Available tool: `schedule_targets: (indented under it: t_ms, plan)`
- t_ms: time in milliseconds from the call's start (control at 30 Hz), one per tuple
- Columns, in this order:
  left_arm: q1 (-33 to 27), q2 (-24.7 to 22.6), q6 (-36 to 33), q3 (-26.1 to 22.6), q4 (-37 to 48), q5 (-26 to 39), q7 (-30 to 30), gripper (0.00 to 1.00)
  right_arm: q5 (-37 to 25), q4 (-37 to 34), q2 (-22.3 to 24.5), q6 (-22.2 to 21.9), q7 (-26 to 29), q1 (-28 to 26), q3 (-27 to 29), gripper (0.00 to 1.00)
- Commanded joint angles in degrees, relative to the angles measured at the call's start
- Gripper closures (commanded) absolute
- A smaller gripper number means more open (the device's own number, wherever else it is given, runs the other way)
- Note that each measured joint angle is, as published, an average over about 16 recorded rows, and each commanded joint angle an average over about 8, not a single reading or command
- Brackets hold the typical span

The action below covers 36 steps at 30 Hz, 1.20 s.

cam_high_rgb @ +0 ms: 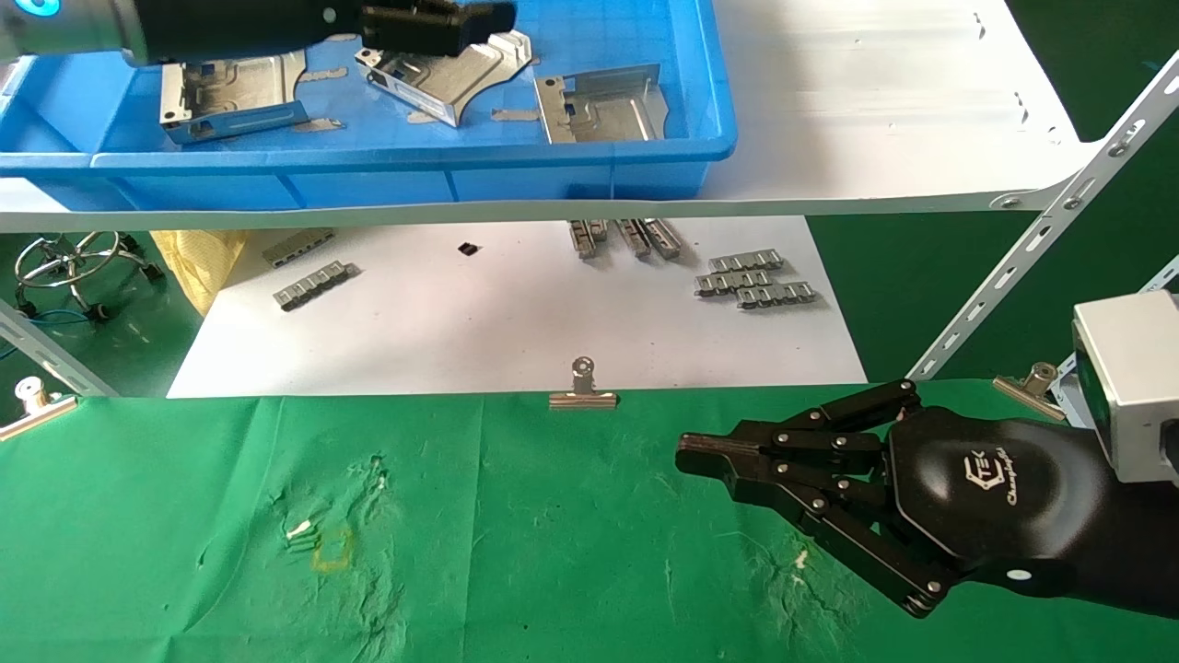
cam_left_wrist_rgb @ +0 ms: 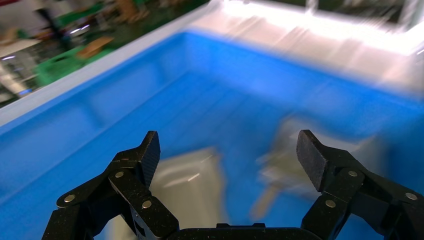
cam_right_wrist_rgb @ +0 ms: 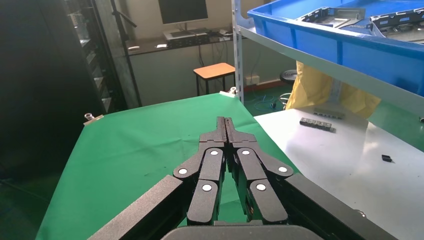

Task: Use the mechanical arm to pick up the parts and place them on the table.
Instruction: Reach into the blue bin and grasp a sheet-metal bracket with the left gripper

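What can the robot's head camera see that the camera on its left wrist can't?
Of the two, only the head view shows the wrinkled green cloth table, small grey ridged metal strips, silver binder clip and the shut right pincer. Only the left wrist view shows the left pincer open. Both show the blue plastic bin with shiny silver sheet-metal trays.

Left arm: reaches in from the upper left of the head view, forearm dark with a grey cuff.
Left gripper (cam_high_rgb: 479, 18): held high at the far side, fingers (cam_left_wrist_rgb: 142, 157) spread wide apart, nothing between the pads.
Right arm: enters from the lower right, silver-grey wrist block behind a glossy black shell with a white logo.
Right gripper (cam_high_rgb: 691, 458): low and near, pointing toward the robot's left, fingertips pressed together with no gap, holding nothing.
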<state>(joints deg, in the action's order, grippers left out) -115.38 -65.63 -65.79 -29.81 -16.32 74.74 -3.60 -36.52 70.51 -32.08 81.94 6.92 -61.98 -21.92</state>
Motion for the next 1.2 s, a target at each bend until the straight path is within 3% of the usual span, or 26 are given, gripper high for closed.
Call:
schedule_targets:
  t_ms: [33,167,233,567,1200]
  plan:
    - [-1.2,-1.7,2.8,-1.1,3.8,2.1,1.3,0.36,0.0,0.0,0.0,0.0,0.0,0.0,0.0,1.0]
    - [-2.2,-3.2,7.7,-1.1,7.5,2.6,3.1,0.86,0.0,0.0,0.0,0.0,0.0,0.0,0.0,1.0]
    - [-2.6,-3.6,9.2,-0.8,9.0,2.3,3.7,0.99,0.0,0.0,0.0,0.0,0.0,0.0,0.0,1.0]
    - [-4.2,-6.0,11.9,-2.1,14.8,4.3,2.2,1.0,0.0,0.0,0.0,0.0,0.0,0.0,0.0,1.0]
    - [-6.3,-7.1,13.0,-4.8,17.3,8.1,-0.8,1.0,0.0,0.0,0.0,0.0,0.0,0.0,0.0,1.0]
